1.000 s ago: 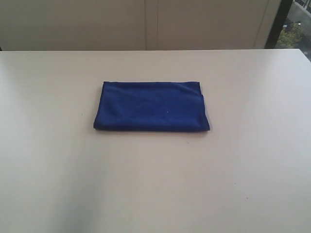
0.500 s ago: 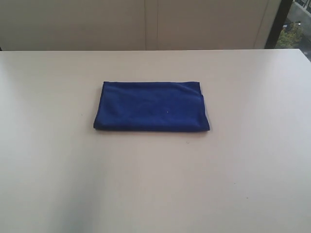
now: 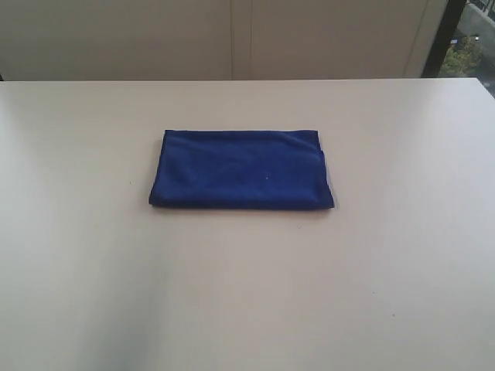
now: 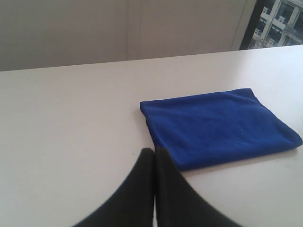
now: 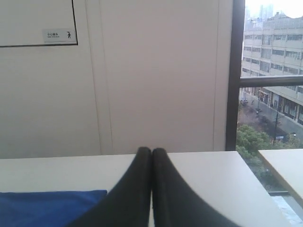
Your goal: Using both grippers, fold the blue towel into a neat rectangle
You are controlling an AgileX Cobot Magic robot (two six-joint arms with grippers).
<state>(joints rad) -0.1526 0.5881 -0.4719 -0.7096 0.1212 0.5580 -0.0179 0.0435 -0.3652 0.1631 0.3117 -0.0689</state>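
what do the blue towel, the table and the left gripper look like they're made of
blue towel: soft cloth, likely microfibre; matte, with rounded folded edges and slight wrinkles.
table: smooth off-white top with a faint sheen, probably laminate; what lies under the surface does not show.
left gripper: smooth, curved black parts with a matte look, maybe plastic or rubber; cannot tell which.

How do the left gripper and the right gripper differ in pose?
The left gripper tilts down toward the table; the right gripper aims level at the wall. The left gripper's view shows nearly the whole blue towel; the right gripper's shows only a strip. Both are shut, empty and off the towel.
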